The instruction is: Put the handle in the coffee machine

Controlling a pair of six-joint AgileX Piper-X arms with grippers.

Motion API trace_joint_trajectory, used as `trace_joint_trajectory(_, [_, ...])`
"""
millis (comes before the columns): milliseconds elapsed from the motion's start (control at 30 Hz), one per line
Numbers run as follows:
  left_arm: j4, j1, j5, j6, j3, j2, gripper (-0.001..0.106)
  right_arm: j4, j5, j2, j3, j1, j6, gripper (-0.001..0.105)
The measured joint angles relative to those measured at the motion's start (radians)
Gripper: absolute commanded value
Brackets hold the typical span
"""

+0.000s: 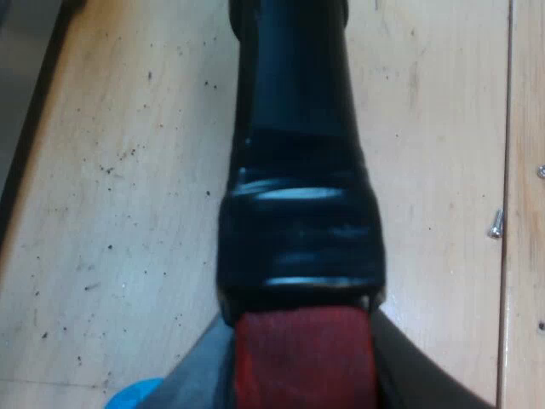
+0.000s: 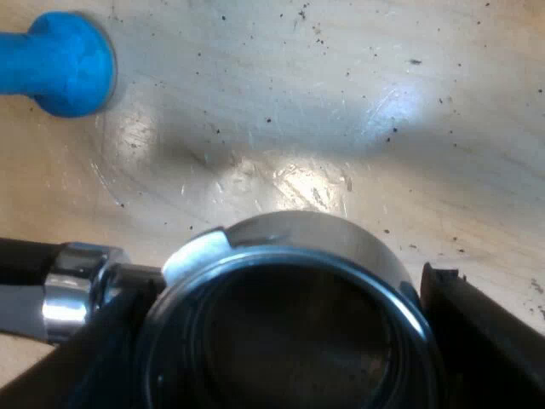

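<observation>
The holder's dark handle (image 1: 294, 170) runs away from my left gripper (image 1: 302, 375), whose fingers (image 1: 200, 375) press on either side of its red end (image 1: 302, 358). The holder's round metal basket (image 2: 289, 315) sits between the black fingers (image 2: 477, 332) of my right gripper (image 2: 281, 341), which close against its rim. The chrome collar (image 2: 72, 285) joins the basket to the handle. The holder hangs a little above the wooden table (image 2: 341, 111).
A blue tamper (image 2: 64, 64) lies on the table beyond the basket, and a bit of blue (image 1: 132, 396) shows beside my left finger. The table is speckled with coffee grounds. A small screw (image 1: 496, 224) lies by a seam in the wood.
</observation>
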Motion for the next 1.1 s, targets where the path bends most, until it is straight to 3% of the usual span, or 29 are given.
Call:
trace_joint_trajectory(167, [0.000, 0.000, 0.018, 0.000, 0.000, 0.000, 0.000, -0.003, 0.000, 0.000, 0.000, 0.000, -0.002, 0.005])
trace_joint_trajectory(233, [0.000, 0.000, 0.025, 0.000, 0.000, 0.000, 0.000, -0.003, 0.000, 0.000, 0.000, 0.000, -0.004, 0.023])
trace_joint_trajectory(267, [0.000, 0.000, 0.026, 0.000, 0.000, 0.000, 0.000, -0.003, 0.000, 0.000, 0.000, 0.000, -0.007, 0.027])
trace_joint_trajectory(333, [-0.003, 0.000, 0.025, 0.000, 0.002, 0.000, 0.000, -0.006, 0.000, 0.000, 0.000, 0.000, -0.018, 0.059])
trace_joint_trajectory(367, [-0.005, 0.000, 0.025, 0.000, 0.002, 0.000, 0.000, -0.007, 0.000, 0.000, 0.000, 0.000, -0.020, 0.064])
trace_joint_trajectory(433, [-0.006, 0.000, 0.025, 0.000, 0.002, 0.000, 0.000, -0.013, 0.006, 0.000, 0.000, 0.000, -0.031, 0.085])
trace_joint_trajectory(467, [-0.006, 0.002, 0.028, -0.002, 0.002, 0.000, 0.000, -0.015, 0.006, 0.000, 0.000, -0.002, -0.033, 0.087])
trace_joint_trajectory(800, [0.000, 0.105, 0.099, 0.002, 0.007, 0.002, 0.000, -0.052, 0.107, -0.019, -0.078, 0.001, -0.082, 0.082])
trace_joint_trajectory(967, [0.019, 0.201, 0.113, 0.002, 0.007, 0.002, 0.000, -0.059, 0.282, -0.067, -0.090, 0.034, -0.076, 0.081])
trace_joint_trajectory(1100, [0.032, 0.278, 0.111, 0.002, 0.007, 0.002, 0.000, -0.085, 0.418, -0.074, -0.090, 0.098, -0.071, 0.073])
